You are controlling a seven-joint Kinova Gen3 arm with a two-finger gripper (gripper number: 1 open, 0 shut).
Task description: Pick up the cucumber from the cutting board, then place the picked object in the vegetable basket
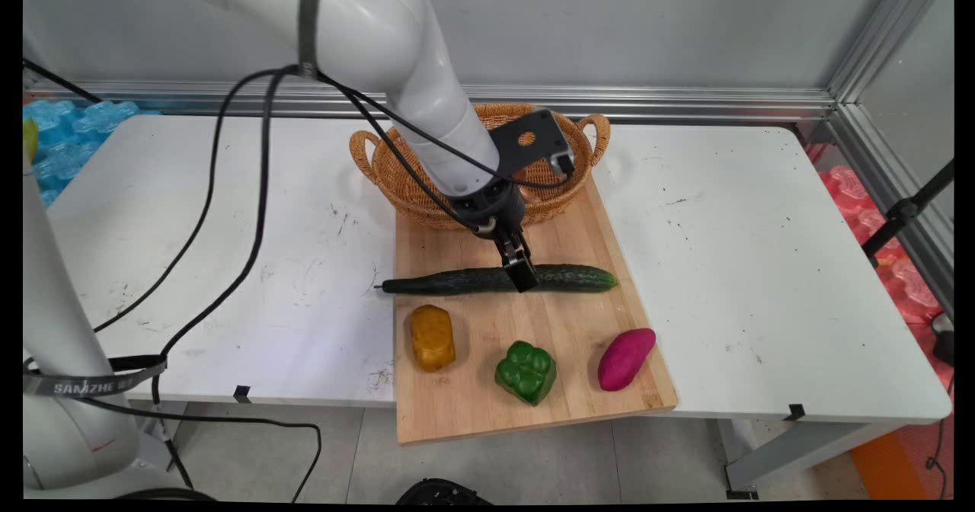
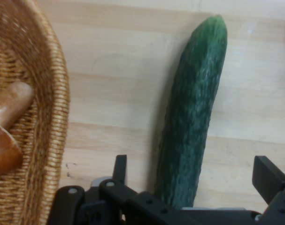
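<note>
A long dark green cucumber (image 1: 457, 281) (image 2: 194, 112) lies across the wooden cutting board (image 1: 564, 230). My gripper (image 1: 522, 272) (image 2: 194, 171) is down over its right half and is open. One finger (image 2: 119, 165) stands on each side of the cucumber, and neither visibly touches it. In the hand view the cucumber's far tip points up the picture, and its near part disappears behind the black linkage.
A wicker basket (image 1: 396, 184) (image 2: 48, 93) stands on the board's back part, holding a brown rounded thing (image 2: 6, 126). On the board's front part lie a yellow vegetable (image 1: 432, 337), a green bell pepper (image 1: 525, 372) and a purple sweet potato (image 1: 626, 358). Black cables (image 1: 228, 215) hang at left.
</note>
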